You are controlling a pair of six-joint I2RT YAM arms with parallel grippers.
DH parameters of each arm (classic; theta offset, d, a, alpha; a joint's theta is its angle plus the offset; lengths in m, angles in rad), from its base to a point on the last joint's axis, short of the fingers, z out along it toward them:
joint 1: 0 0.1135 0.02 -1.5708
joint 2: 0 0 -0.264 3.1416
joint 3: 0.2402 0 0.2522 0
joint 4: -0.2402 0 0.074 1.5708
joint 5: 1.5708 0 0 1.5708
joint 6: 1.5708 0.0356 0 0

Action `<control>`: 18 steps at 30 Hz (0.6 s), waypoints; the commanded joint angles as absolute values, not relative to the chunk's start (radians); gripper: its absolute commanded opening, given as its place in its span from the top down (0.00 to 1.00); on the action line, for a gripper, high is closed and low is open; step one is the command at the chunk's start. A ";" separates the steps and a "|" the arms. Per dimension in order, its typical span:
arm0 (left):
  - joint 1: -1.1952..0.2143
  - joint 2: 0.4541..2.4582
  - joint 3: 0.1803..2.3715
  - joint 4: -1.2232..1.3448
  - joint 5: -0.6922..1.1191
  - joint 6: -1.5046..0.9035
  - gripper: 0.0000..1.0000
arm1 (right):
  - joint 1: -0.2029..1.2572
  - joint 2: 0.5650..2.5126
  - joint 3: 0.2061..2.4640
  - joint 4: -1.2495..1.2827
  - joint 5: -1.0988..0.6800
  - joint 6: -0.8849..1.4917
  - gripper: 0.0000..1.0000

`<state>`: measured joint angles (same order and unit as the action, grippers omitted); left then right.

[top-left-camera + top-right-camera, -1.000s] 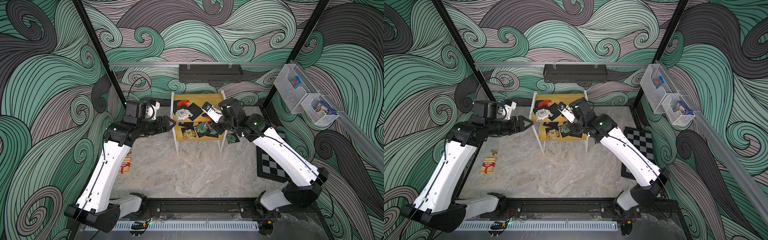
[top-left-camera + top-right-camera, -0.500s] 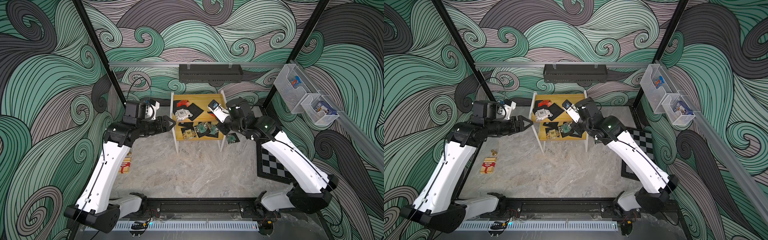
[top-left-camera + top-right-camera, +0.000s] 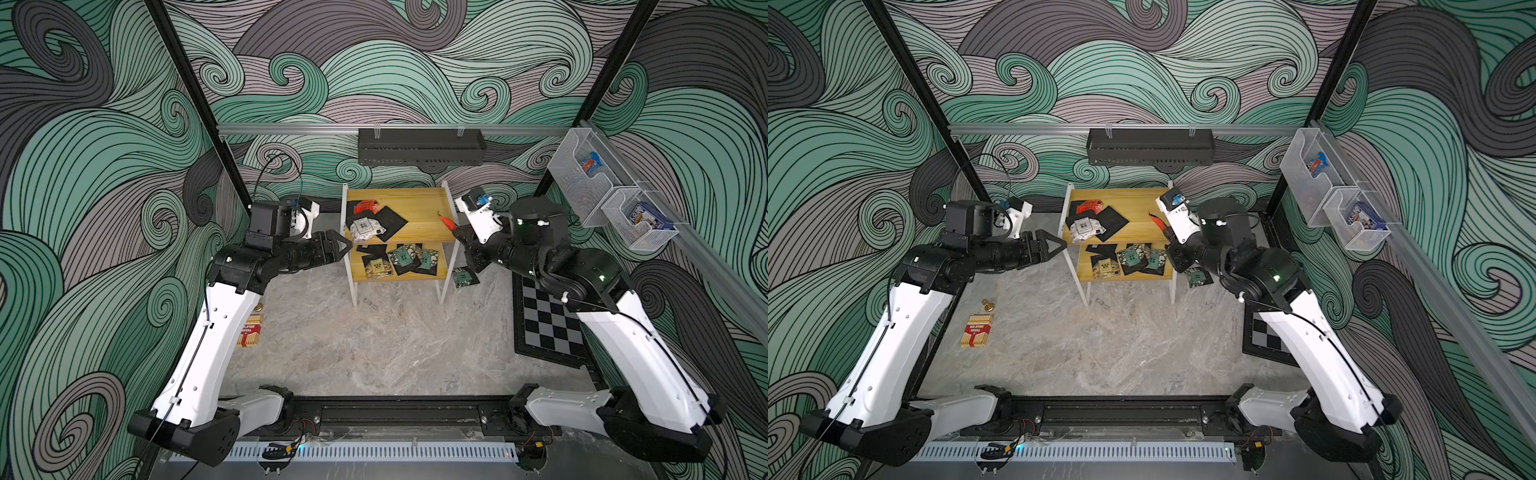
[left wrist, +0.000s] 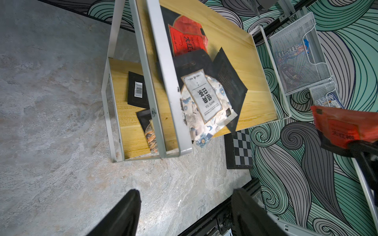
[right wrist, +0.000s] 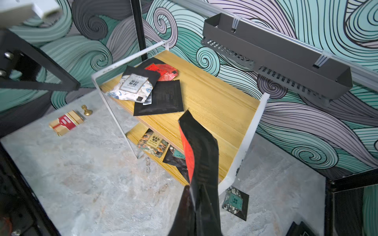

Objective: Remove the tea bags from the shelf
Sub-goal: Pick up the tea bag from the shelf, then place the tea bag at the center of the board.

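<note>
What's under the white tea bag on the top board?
The white tea bag partly covers one black sachet; its own black end overlaps a red sachet. Anything fully beneath it is hidden.

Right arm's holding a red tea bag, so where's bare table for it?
Widest bare table for the red tea bag lies in front of the shelf, between striped box and chessboard, back to the front rail. The shelf's lower board is crowded with tea bags, and a teal tea bag lies by its chessboard-side leg.
</note>
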<state>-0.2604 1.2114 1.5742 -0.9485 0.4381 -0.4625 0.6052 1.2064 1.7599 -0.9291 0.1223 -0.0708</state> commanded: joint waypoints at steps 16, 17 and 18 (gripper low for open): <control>-0.264 1.173 1.526 -0.938 0.401 -0.458 0.25 | 0.129 1.022 1.429 -0.861 -0.326 0.287 0.94; -0.264 1.170 1.520 -0.939 0.397 -0.457 0.25 | 0.113 1.020 1.414 -0.858 -0.336 0.293 0.95; -0.264 1.167 1.512 -0.939 0.396 -0.455 0.25 | 0.095 1.019 1.401 -0.853 -0.345 0.303 0.94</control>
<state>-0.2604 1.1927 1.5227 -0.9447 0.4129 -0.4625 0.1284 1.0363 1.4204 -0.8963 -0.2726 0.2558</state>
